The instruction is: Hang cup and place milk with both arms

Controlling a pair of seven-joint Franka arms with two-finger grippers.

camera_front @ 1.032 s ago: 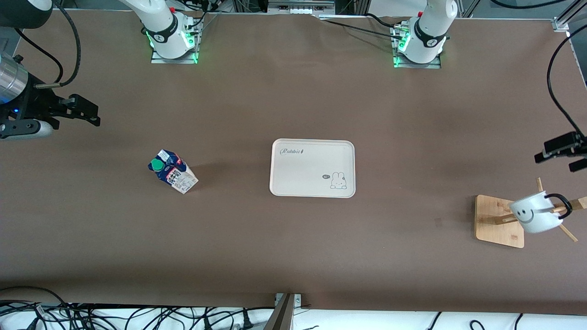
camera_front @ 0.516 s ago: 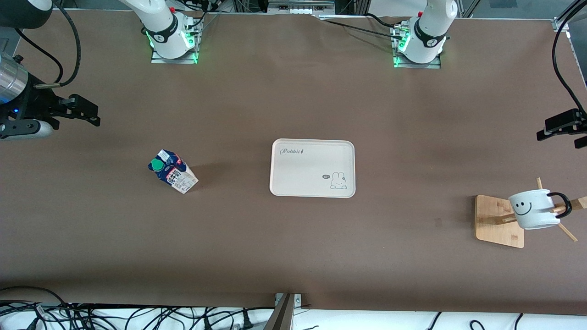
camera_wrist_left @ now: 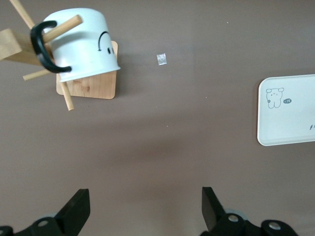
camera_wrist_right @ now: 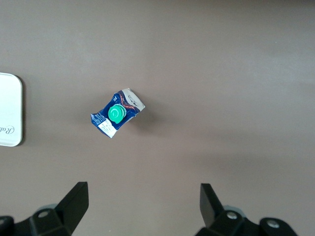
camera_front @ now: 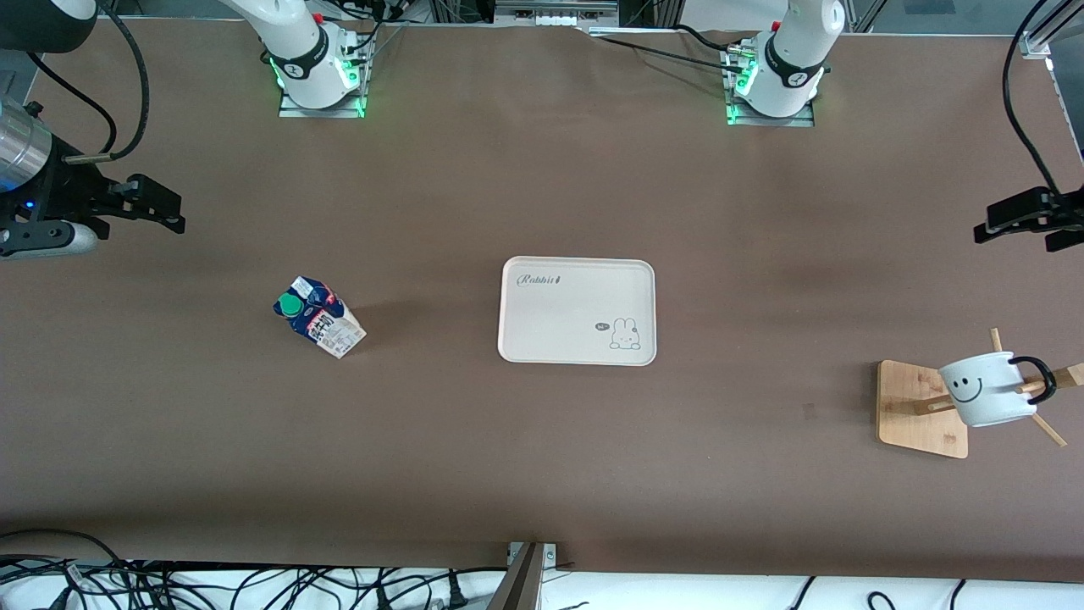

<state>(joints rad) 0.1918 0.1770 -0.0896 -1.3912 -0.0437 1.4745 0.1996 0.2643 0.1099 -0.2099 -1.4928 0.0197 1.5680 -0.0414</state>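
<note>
Seeing the cup (camera_front: 987, 390) hung on the rack (camera_front: 923, 409); milk (camera_front: 319, 318) stands on the table, apparently upright. Our left gripper (camera_front: 1026, 220) and right gripper (camera_front: 152, 207) hover, jaws apart.

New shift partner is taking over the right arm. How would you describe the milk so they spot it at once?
Start at the white rabbit tray in the middle of the brown table, then look toward the right arm's end. The milk stands there alone on the bare tabletop: a small carton with a dark blue top, round green cap and white printed sides, the only colourful thing there.
</note>
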